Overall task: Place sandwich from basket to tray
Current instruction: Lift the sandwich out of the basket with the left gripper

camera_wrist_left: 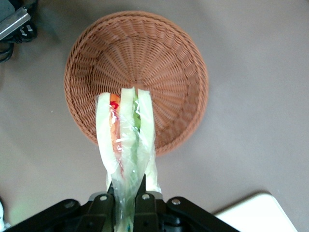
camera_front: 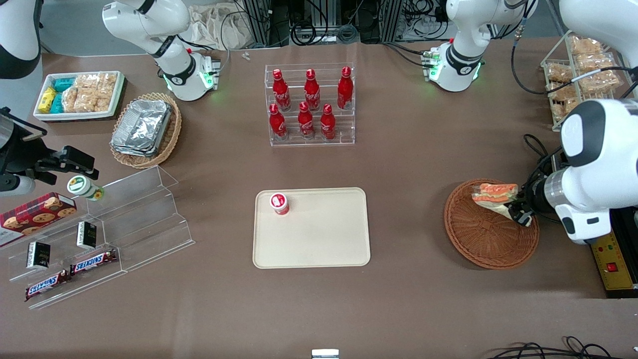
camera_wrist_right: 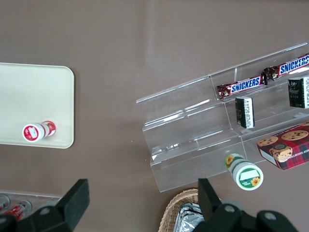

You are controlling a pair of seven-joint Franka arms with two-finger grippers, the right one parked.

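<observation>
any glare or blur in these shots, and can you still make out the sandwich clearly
Front view: even light, soft shadows, glare on the foil trays; the sandwich is small but readable above the basket, held by the gripper. Left wrist view: the wrap shines slightly, yet the bread and filling layers stay sharp. Right wrist view: reflections streak the clear shelf.

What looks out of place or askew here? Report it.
A green-capped cup stands upright atop the clear stepped shelf, like the red cup on the tray. The claw holds the sandwich above the basket.
</observation>
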